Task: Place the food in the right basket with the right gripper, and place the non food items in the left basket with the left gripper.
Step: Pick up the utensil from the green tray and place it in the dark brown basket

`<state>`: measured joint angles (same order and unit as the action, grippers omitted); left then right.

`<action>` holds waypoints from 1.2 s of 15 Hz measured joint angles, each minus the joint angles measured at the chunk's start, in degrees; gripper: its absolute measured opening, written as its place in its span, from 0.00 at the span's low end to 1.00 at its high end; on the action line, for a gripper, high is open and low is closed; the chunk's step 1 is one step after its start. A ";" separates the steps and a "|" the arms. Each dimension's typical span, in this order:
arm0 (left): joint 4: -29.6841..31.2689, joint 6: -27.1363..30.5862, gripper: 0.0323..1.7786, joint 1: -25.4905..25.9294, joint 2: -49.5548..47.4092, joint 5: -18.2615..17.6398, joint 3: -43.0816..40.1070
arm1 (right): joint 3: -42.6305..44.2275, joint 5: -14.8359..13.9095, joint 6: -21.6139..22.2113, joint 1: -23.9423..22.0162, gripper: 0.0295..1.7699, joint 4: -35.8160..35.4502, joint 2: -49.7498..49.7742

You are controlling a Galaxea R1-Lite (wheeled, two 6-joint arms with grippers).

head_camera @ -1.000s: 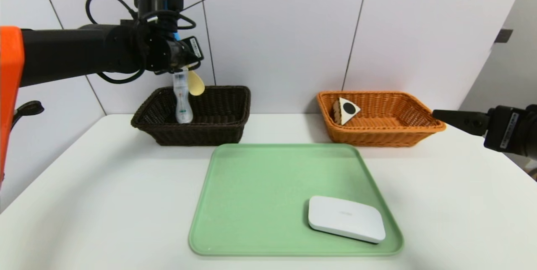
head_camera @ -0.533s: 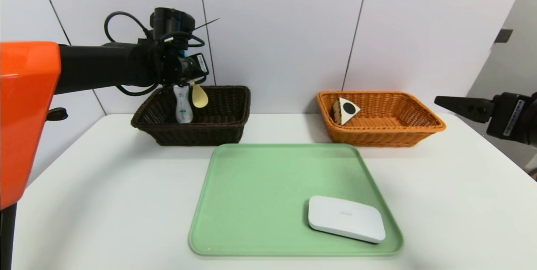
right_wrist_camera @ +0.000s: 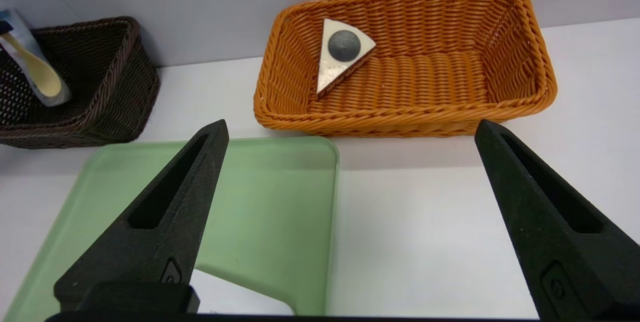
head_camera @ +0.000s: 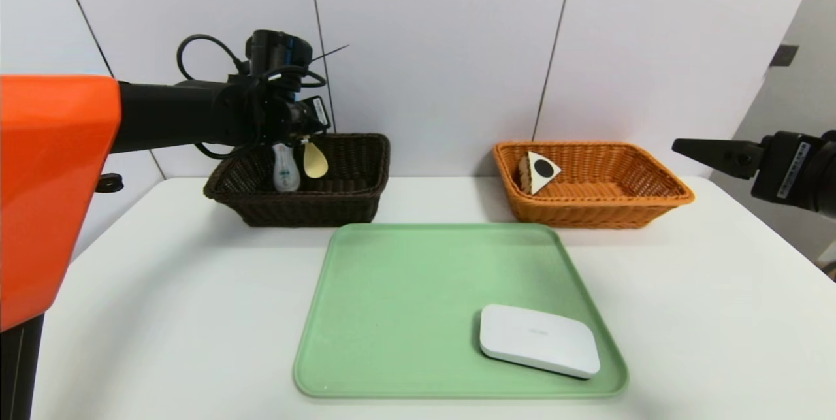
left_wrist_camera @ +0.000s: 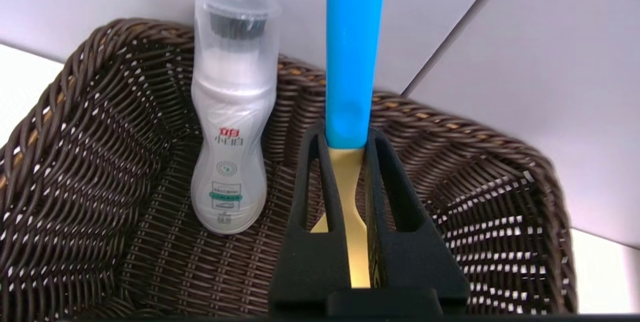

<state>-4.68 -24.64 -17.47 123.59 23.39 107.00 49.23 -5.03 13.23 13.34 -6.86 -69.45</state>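
Now left pincer (left_wrist_camera: 350, 151) pinching spoon (left_wrist_camera: 353, 61) inside dark basket (left_wrist_camera: 75, 162) rim, right pincer (right_wrist_camera: 350, 131) spread.

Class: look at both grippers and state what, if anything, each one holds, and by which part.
The left gripper holds the yellow spoon at its neck, where the blue handle meets the yellow stem, over the dark brown basket. The right gripper is open and holds nothing.
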 joint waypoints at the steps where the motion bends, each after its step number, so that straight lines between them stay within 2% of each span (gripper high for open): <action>1: 0.11 -0.06 0.07 0.00 0.11 0.02 -0.63 | 0.20 0.02 0.02 0.00 0.96 -0.02 -0.17; 13: 0.24 -0.59 0.07 -0.02 0.44 0.09 -3.66 | 1.73 0.07 -0.13 0.17 0.96 -0.07 -2.16; 18: 0.15 0.02 0.48 0.06 0.15 0.13 -3.72 | 1.76 0.09 -0.13 0.17 0.96 -0.05 -2.27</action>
<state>-4.53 -24.61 -17.41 123.73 23.53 103.28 50.98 -4.95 13.09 13.51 -6.91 -71.72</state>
